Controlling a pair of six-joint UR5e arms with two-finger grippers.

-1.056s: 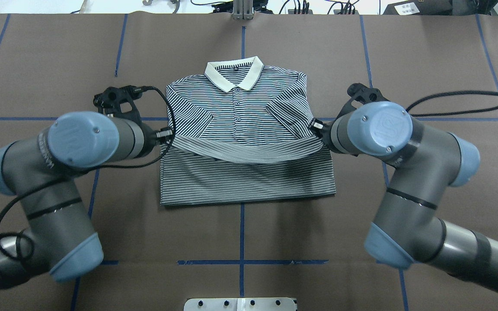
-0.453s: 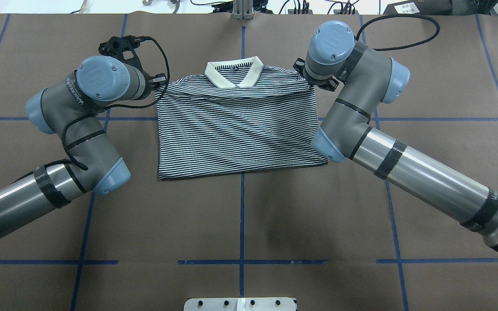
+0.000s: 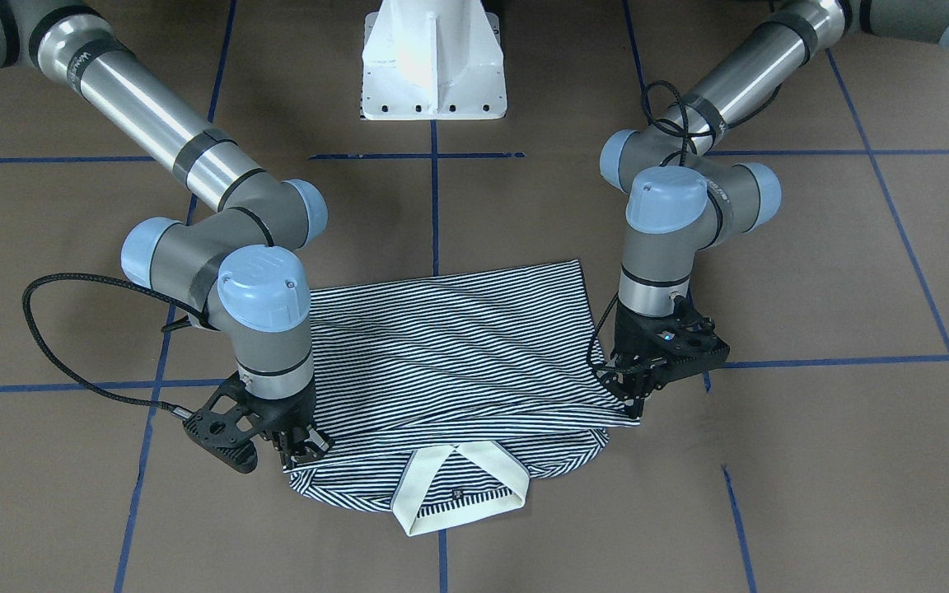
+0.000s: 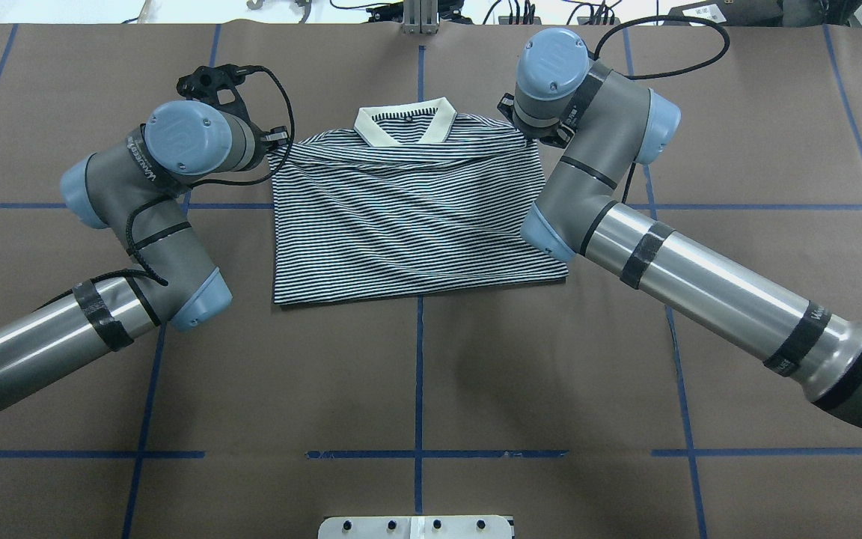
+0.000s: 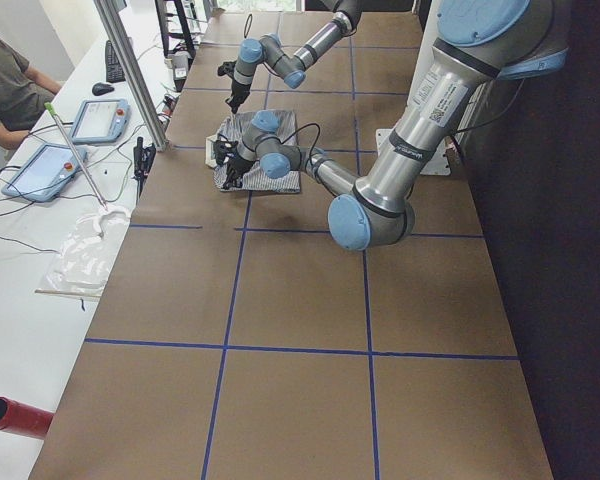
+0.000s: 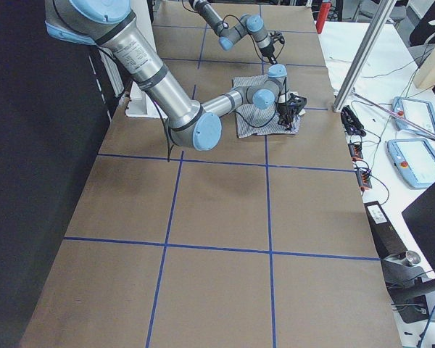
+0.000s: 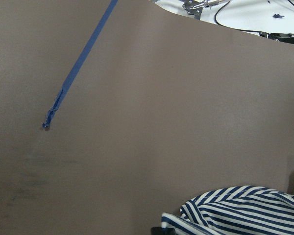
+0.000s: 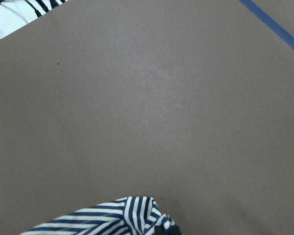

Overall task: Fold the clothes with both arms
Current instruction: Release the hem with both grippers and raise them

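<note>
Striped polo shirt (image 4: 408,217), 1 only, lies folded flat on tabletop (image 4: 416,389) w/ collar (image 4: 403,123) at far edge. Left fingers (image 3: 633,394) pinch the top-layer corner left of collar; right fingers (image 3: 301,445) pinch the corner right of it. 2 arms.

Brown paper-covered worktop (image 4: 551,374), marked into large squares by blue tape lines (image 4: 418,359). One striped shirt (image 4: 408,224) lies flat on it, centred over the middle tape line and across a cross line, lower half folded up over the chest. Cream collar (image 4: 404,123) shows past the fold, on the side far from the robot. White pedestal base (image 3: 433,62) bolted at the robot's edge, well apart from the shirt.
</note>
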